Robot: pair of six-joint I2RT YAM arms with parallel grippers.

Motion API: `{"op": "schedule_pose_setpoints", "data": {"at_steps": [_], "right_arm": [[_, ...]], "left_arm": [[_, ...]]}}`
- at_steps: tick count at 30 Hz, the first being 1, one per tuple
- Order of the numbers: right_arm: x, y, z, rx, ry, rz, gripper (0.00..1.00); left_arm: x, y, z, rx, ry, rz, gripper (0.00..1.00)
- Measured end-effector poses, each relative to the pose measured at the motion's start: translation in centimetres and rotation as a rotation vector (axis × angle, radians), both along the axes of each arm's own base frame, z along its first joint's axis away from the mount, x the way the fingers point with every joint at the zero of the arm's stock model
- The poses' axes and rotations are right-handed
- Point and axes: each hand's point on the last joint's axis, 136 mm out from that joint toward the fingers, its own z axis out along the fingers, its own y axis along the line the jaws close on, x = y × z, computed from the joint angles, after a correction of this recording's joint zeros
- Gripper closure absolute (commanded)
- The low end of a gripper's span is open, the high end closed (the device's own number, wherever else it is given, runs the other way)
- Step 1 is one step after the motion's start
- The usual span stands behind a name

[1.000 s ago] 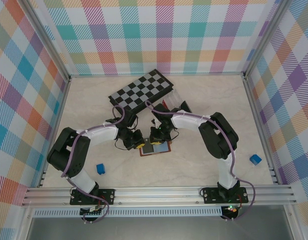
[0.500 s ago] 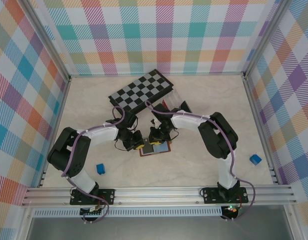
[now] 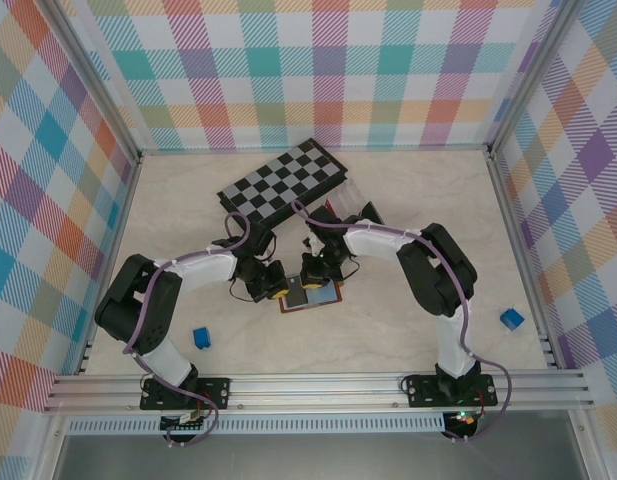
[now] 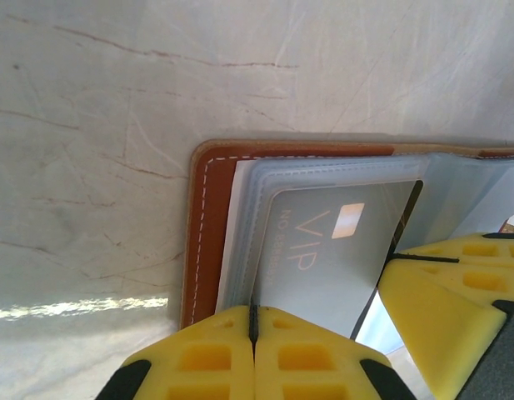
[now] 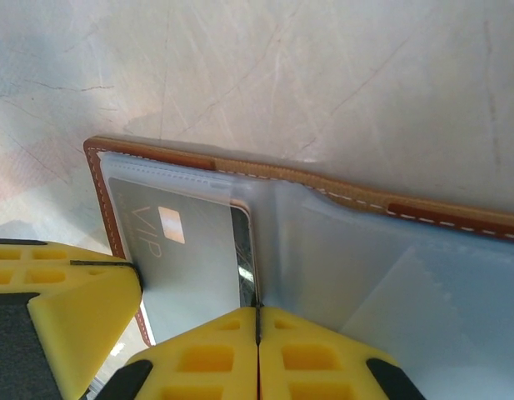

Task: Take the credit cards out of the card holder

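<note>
Card holder (image 3: 310,297) lies open, long axis crosswise to my jaws. Left gripper (image 4: 252,321) pinches its edge, right gripper (image 5: 257,321) pinches the VIP card (image 4: 323,250); chessboard (image 3: 283,182) beyond.

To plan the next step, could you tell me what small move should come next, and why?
Probably the right gripper should draw the VIP card sideways out: it seems shut on the card's exposed edge, while the left gripper pinches a sleeve of the card holder.

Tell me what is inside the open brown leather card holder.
In the brown leather card holder, a grey card printed VIP sits in a clear plastic sleeve. Any cards beneath it are covered.
</note>
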Motion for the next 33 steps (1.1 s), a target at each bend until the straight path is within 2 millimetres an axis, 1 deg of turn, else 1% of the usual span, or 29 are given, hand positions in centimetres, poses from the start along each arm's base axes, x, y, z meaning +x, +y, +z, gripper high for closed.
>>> {"op": "schedule_pose_setpoints", "data": {"at_steps": [4,8,13,15,18,21,24,28,33], "right_arm": [[0.1,-0.1,0.1,-0.003,-0.012,-0.001,0.98],[0.1,-0.3,0.7,-0.002,-0.030,-0.004,1.00],[0.4,-0.5,1.9,0.000,-0.073,-0.011,1.00],[0.5,-0.6,2.2,0.000,-0.081,-0.013,0.97],[0.5,-0.6,2.1,-0.001,-0.079,-0.013,0.87],[0.3,-0.4,2.0,0.008,-0.065,-0.008,0.81],[0.0,-0.3,1.6,0.012,-0.043,-0.003,0.79],[-0.3,-0.2,0.7,0.008,-0.013,0.002,0.79],[-0.6,-0.3,-0.1,-0.001,0.008,0.004,0.80]], "left_arm": [[0.0,-0.1,0.0,-0.004,0.002,-0.001,0.89],[-0.1,-0.1,0.2,-0.004,0.001,-0.003,0.88],[0.0,-0.1,0.7,-0.002,-0.005,-0.014,0.88],[0.1,-0.1,0.7,-0.003,-0.007,-0.015,0.89],[0.1,-0.1,0.7,-0.003,-0.007,-0.015,0.90],[0.1,-0.1,0.7,-0.002,-0.007,-0.016,0.91],[-0.1,0.0,0.5,0.000,-0.002,-0.016,0.91],[-0.4,0.1,-0.1,0.009,0.014,-0.016,0.91],[-0.4,0.1,-0.2,0.009,0.016,-0.019,0.92]]}}
